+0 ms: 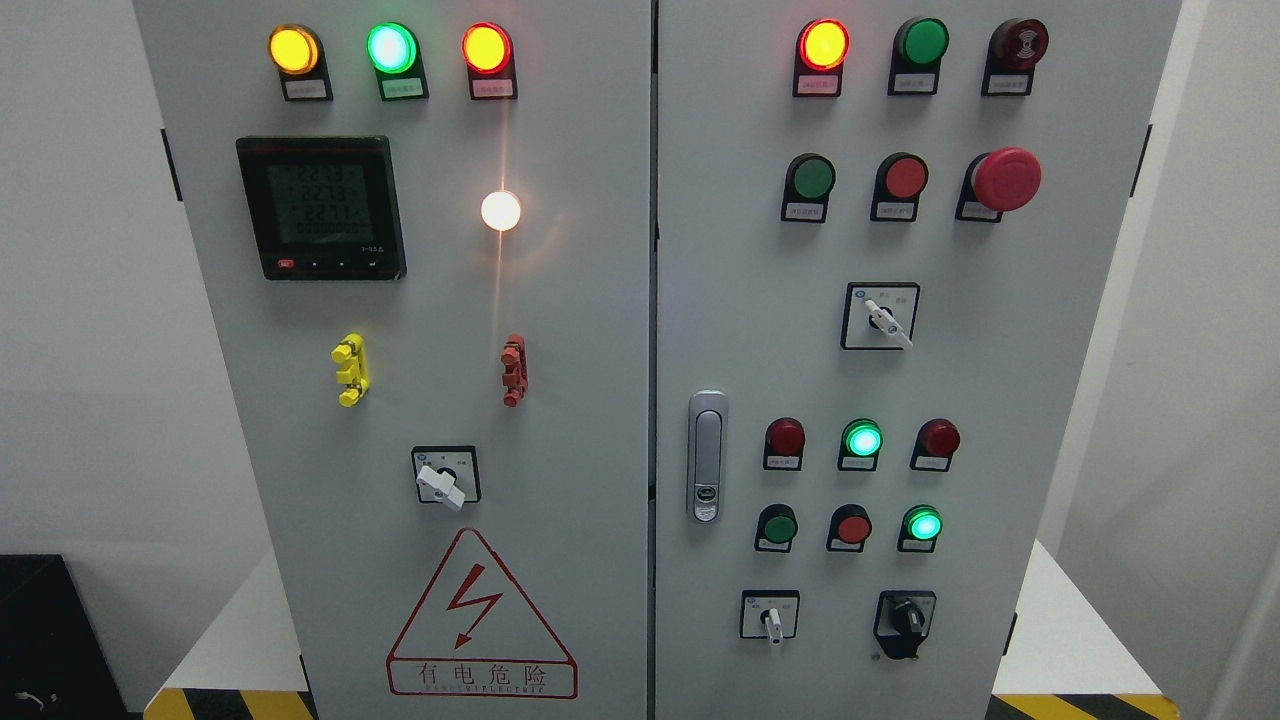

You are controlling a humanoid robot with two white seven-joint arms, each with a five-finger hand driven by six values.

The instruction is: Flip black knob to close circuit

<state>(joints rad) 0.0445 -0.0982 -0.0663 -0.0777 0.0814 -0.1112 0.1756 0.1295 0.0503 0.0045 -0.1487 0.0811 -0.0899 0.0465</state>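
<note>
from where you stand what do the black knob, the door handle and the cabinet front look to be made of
Black knob: probably moulded plastic, dark with a slight sheen. Door handle: looks like chromed or polished metal, with bright reflections along its length. Cabinet front: seems to be sheet metal painted matt light grey, flat and even, with only soft glare from the lamps.

From my head camera feed, no part of the robot's body is in view. Neither the left hand nor the right hand, nor either arm, comes in at the near edge or the sides. I therefore cannot tell any colours, shapes, cables, screws or markings of the body from this moment.
</note>
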